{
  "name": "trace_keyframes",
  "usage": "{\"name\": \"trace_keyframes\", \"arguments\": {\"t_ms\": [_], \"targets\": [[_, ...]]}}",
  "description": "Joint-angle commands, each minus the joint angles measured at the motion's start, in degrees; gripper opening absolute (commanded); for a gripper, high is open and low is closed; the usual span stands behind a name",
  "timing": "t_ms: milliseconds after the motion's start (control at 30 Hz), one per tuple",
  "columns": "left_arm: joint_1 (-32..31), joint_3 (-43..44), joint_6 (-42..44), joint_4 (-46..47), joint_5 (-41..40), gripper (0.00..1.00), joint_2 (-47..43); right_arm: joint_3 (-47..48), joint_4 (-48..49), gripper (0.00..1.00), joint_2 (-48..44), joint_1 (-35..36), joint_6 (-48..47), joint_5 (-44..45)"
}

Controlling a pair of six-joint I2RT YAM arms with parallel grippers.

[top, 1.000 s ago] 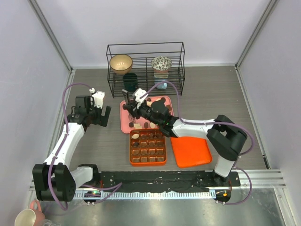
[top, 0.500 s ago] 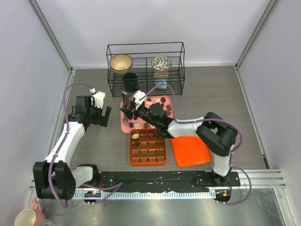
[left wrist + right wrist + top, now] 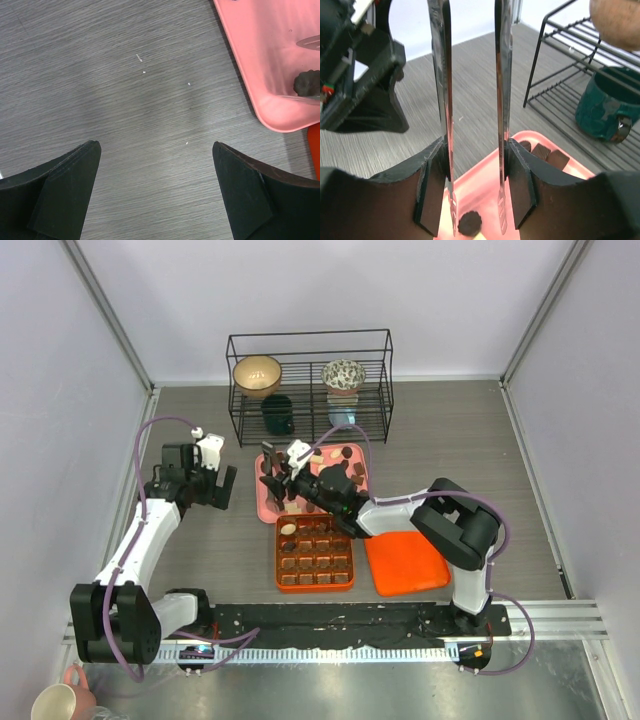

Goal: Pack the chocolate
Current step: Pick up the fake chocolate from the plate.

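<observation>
My right gripper [image 3: 474, 165] is half open, holding a pair of metal tongs [image 3: 502, 100], one arm against each finger. The tong tips stand apart over the left end of the pink tray [image 3: 345, 485], with a round dark chocolate [image 3: 469, 223] lying between them. More chocolate [image 3: 540, 150] lies farther along the tray [image 3: 485, 192], and several pieces sit in the orange gridded box [image 3: 281, 570]. My left gripper [image 3: 155, 150] hangs open over bare table just left of the tray [image 3: 265, 70], holding nothing; one dark piece [image 3: 307, 83] shows by the tray's corner.
An orange lid [image 3: 405, 562] lies right of the box. Behind the tray a black wire rack [image 3: 309, 385] holds a tan bowl [image 3: 257, 373], a patterned bowl [image 3: 343, 374] and a dark green mug [image 3: 604, 107]. Grey walls enclose the table.
My right gripper has moved down a little toward the tray, and the tongs have spread wider. The left arm has stayed put.
</observation>
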Motion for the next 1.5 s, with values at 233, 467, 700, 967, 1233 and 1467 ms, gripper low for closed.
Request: {"name": "trace_keyframes", "arguments": {"t_ms": [233, 467, 700, 967, 1233, 1467], "targets": [[0.4, 1.95, 0.41, 0.37, 0.79, 1.0, -1.73, -3.43, 7.01, 0.52, 0.1, -0.1, 0.42, 2.73], [0.4, 2.3, 1.02, -0.42, 0.61, 1.0, -1.82, -2.91, 9.2, 0.41, 1.15, -0.1, 0.24, 2.73], [0.4, 2.3, 1.46, -0.78, 0.17, 1.0, -1.47, -1.85, 8.77, 0.31, -1.91, -0.1, -2.48, 2.99], [0.4, 2.56, 1.2, -0.51, 0.08, 1.0, 0.38, -4.65, 3.68, 0.2, -15.6, 0.08, -6.52, 2.82], [0.4, 2.74, 0.67, -0.86, 0.7, 1.0, 0.91, -12.47, -5.63, 0.18, -31.18, 1.31, -4.16, 1.76], [0.4, 3.88, 0.67, -2.53, 1.05, 1.0, -0.06, -19.77, -10.3, 0.18, -39.18, 4.38, 0.85, 1.76]]}}
